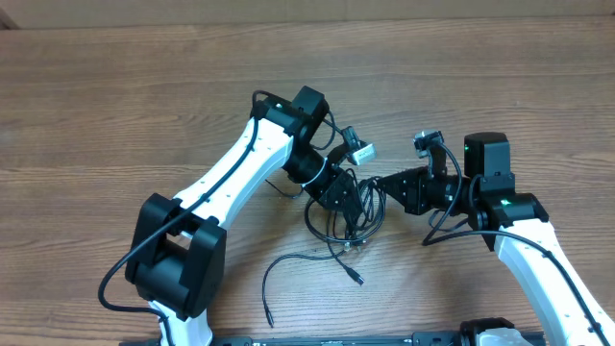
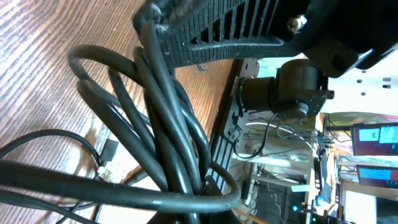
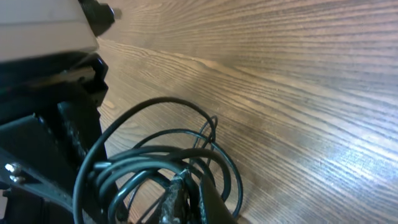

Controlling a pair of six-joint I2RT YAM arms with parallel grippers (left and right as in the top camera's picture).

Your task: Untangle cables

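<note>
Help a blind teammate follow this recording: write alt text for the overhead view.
The left gripper and right gripper meet mid-table, both shut on one tangle of black cables. Two loose ends trail from it across the wooden table toward the robot's side.

No legible text, brand, number or sign in any view. Left wrist view: lit flat computer screens (image 2: 375,133) in the background show blue and red patches, possibly windows with writing, but they are too small and blurred to read. Overhead and right wrist views: nothing readable.
</note>
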